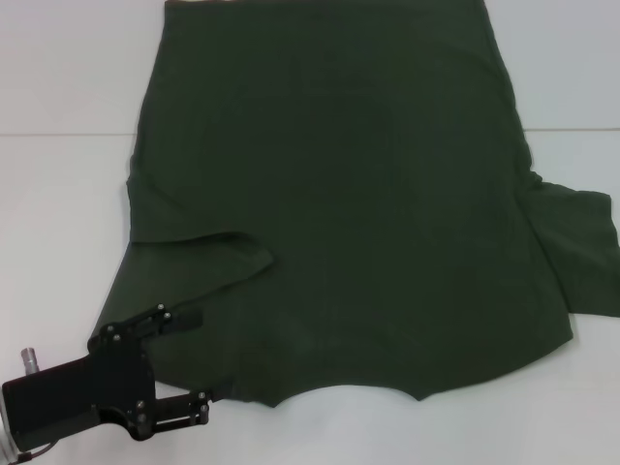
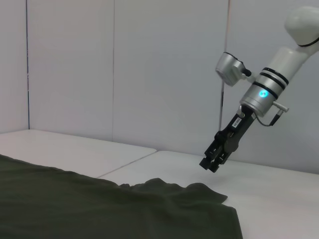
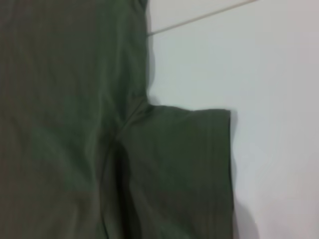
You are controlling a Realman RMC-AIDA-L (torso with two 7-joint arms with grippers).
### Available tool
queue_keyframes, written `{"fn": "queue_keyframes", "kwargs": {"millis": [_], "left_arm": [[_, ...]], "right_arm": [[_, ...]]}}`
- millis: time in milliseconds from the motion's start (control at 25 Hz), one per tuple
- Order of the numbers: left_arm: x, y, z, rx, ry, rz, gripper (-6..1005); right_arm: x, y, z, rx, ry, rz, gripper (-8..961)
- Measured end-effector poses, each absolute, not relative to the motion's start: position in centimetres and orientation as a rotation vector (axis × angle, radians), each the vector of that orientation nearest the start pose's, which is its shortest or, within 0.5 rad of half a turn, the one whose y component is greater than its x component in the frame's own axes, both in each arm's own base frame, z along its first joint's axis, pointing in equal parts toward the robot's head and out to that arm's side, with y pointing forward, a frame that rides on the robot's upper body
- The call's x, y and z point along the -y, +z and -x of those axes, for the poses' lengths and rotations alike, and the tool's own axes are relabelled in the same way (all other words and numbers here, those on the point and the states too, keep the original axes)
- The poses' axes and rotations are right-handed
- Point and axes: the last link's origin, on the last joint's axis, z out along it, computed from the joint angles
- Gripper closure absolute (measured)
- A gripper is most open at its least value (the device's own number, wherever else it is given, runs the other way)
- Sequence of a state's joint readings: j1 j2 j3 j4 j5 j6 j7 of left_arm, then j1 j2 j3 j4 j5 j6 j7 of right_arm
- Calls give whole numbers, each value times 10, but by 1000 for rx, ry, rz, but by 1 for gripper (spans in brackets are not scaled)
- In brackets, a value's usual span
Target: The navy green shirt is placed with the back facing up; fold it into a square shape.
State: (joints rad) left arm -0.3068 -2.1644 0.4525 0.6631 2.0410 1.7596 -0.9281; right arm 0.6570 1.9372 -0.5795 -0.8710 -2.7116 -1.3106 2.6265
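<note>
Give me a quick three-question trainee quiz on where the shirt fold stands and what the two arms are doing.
1. True or false: the left gripper, at the near left edge of the navy green shirt, has its jaws shut.
2. Which sleeve lies folded in over the shirt's body? A: the left sleeve. B: the right sleeve. C: both.
3. Fill in: in the left wrist view, the right gripper hangs ___ the table, touching no cloth.

Key: 1 false, they are open. 2 A; the right sleeve is spread flat on the table. 3 above.
</note>
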Motion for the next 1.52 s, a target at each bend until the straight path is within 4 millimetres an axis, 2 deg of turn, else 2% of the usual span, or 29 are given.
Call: {"fn": "queue_keyframes", "kwargs": {"millis": [40,360,1520], "left_arm": [[-244,-5,305,349,-839,2575,127],[-244,-5,305,350,-839,2575,126],[-244,-5,305,350,-839,2577,127]], "right_arm": [[-390,108,-329,-1712,54,1814,303],[-394,93,-332,-1715,28,1819,168],[-406,74,-327,-1664,9,1840,174]]}}
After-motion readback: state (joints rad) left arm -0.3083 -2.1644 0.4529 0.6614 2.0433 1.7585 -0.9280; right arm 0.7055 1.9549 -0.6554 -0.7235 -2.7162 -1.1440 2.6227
